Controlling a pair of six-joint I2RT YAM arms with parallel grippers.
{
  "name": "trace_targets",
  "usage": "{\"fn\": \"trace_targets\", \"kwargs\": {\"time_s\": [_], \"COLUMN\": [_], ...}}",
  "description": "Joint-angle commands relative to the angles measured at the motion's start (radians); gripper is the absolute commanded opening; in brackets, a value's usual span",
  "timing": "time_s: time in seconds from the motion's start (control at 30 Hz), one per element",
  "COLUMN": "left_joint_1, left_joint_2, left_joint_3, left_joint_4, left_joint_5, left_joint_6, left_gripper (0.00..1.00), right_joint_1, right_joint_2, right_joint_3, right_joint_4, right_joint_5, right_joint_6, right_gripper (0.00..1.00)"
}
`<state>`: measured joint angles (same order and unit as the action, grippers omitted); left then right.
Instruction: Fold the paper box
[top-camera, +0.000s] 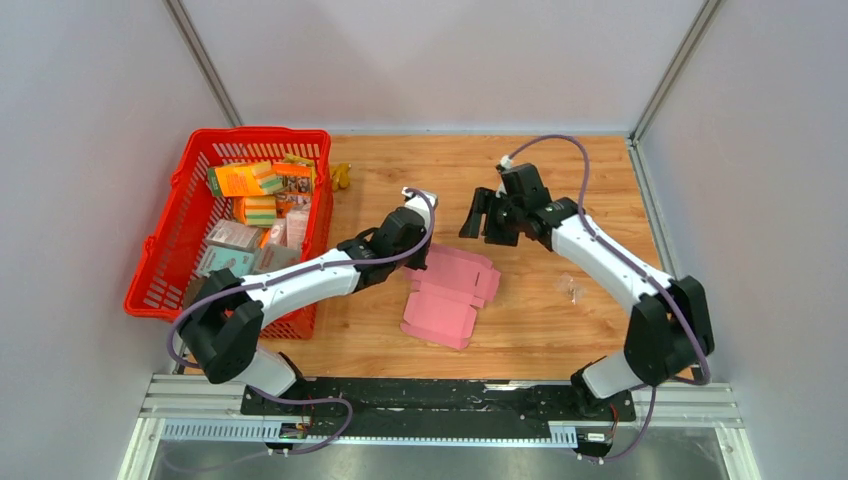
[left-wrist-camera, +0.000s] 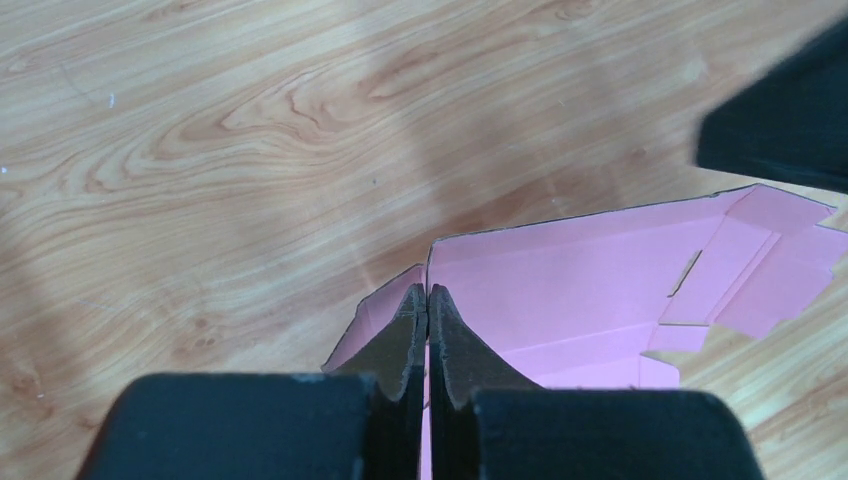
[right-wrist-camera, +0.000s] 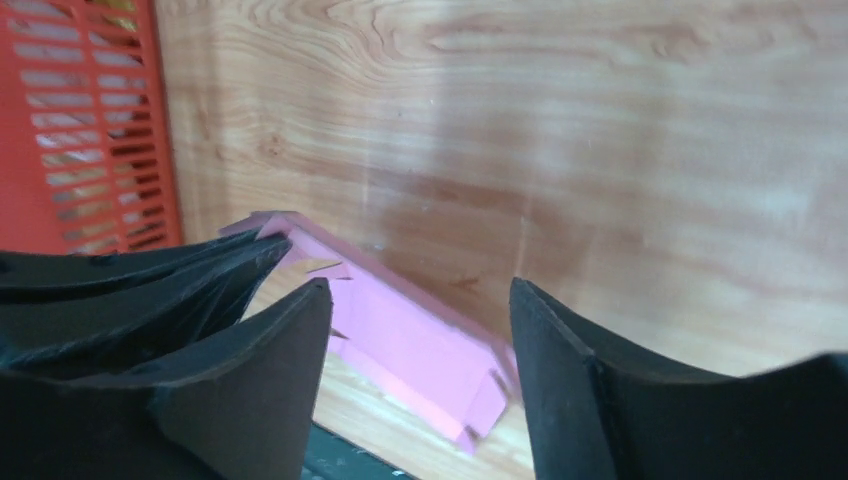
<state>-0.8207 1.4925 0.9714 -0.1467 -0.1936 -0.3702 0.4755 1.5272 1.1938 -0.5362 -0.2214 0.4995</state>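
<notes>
Paper box (top-camera: 450, 295) lies mostly flat at the middle of the bench (top-camera: 560, 170), one edge flap raised where my left claw (left-wrist-camera: 428, 300) pinches it. The right claw (right-wrist-camera: 418, 290) hovers spread nearby. I judge the folding barely begun.
</notes>
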Motion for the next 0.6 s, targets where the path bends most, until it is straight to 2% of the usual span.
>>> {"fn": "trace_targets", "kwargs": {"time_s": [0.0, 0.13, 0.17, 0.27, 0.4, 0.57], "left_joint_1": [-0.014, -0.021, -0.024, -0.028, -0.029, -0.037], "left_joint_2": [-0.06, -0.097, -0.104, -0.126, -0.146, -0.156], "left_joint_3": [-0.049, -0.097, -0.118, -0.148, -0.168, -0.188], "left_joint_4": [0.182, 0.217, 0.234, 0.252, 0.266, 0.277], "left_joint_5": [-0.069, -0.109, -0.112, -0.136, -0.141, -0.144], "left_joint_6": [-0.044, -0.05, -0.052, -0.053, -0.047, -0.046], "left_gripper": [0.0, 0.0, 0.0, 0.0, 0.0, 0.0], "right_joint_1": [0.024, 0.031, 0.041, 0.144, 0.179, 0.187], "right_joint_2": [-0.191, -0.301, -0.338, -0.39, -0.358, -0.28], "right_joint_3": [-0.081, -0.187, -0.227, -0.275, -0.238, -0.214], "right_joint_4": [0.036, 0.102, 0.105, 0.123, 0.018, -0.015], "right_joint_5": [0.131, 0.105, 0.146, 0.281, 0.341, 0.311], "right_joint_6": [0.385, 0.699, 0.847, 1.038, 1.218, 1.317], "right_gripper": [0.75, 0.77, 0.77, 0.77, 0.74, 0.6]}}
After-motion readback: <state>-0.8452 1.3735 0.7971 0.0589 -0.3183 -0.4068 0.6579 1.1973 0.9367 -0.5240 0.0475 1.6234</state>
